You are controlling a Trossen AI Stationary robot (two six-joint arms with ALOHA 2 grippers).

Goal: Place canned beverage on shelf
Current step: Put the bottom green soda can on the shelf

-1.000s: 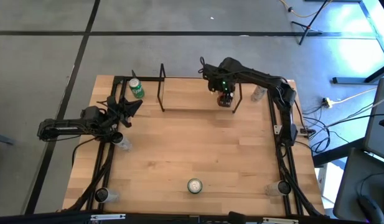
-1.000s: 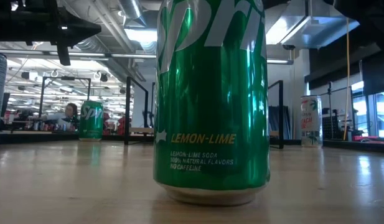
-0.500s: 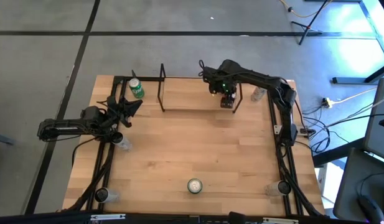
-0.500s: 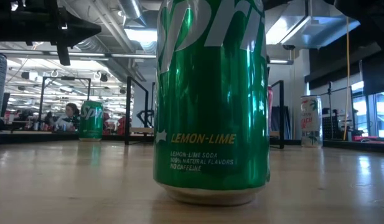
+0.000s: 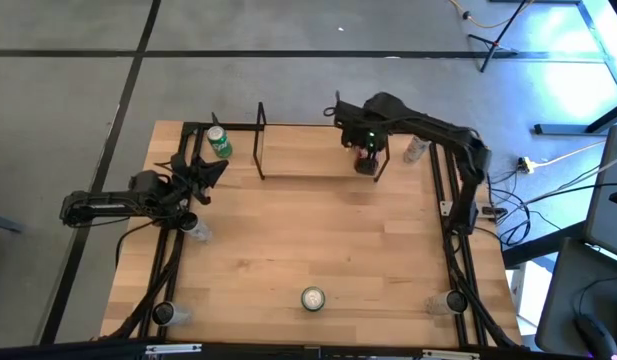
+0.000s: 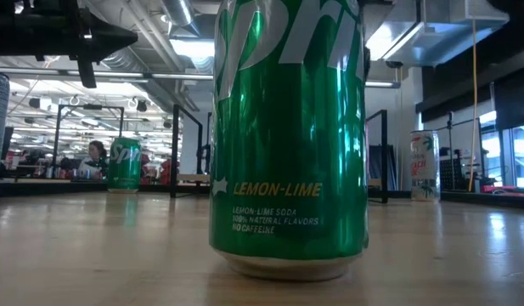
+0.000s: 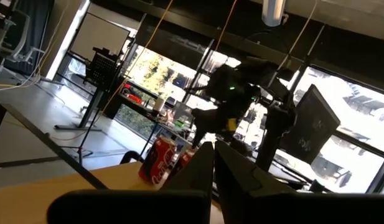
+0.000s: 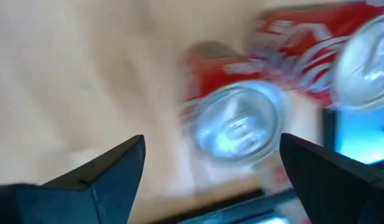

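Observation:
The shelf [image 5: 318,152] stands at the table's far side, a light board between two black frames. Two red cans stand side by side at its right end [image 5: 365,163]; both show in the right wrist view, one [image 8: 238,124] under the fingers, the other [image 8: 366,56] beside it. My right gripper [image 8: 210,168] hovers above them, wide open and empty. My left gripper [image 7: 211,163] waits shut at the table's left [image 5: 210,170], beside a green can [image 5: 218,143]. Another green can [image 5: 313,298] stands near the front edge, and fills the low view [image 6: 287,136].
A white can [image 5: 416,150] stands right of the shelf, also in the low view [image 6: 424,166]. Clear cups stand at the left [image 5: 196,228] and at both near corners [image 5: 166,312] [image 5: 450,300]. The shelf's black frames [image 5: 260,140] [image 5: 383,155] stick up beside the cans.
My right arm has drawn a little toward the table's far right, away from the red can, which stays standing on the shelf. The left arm and the green cans have kept still.

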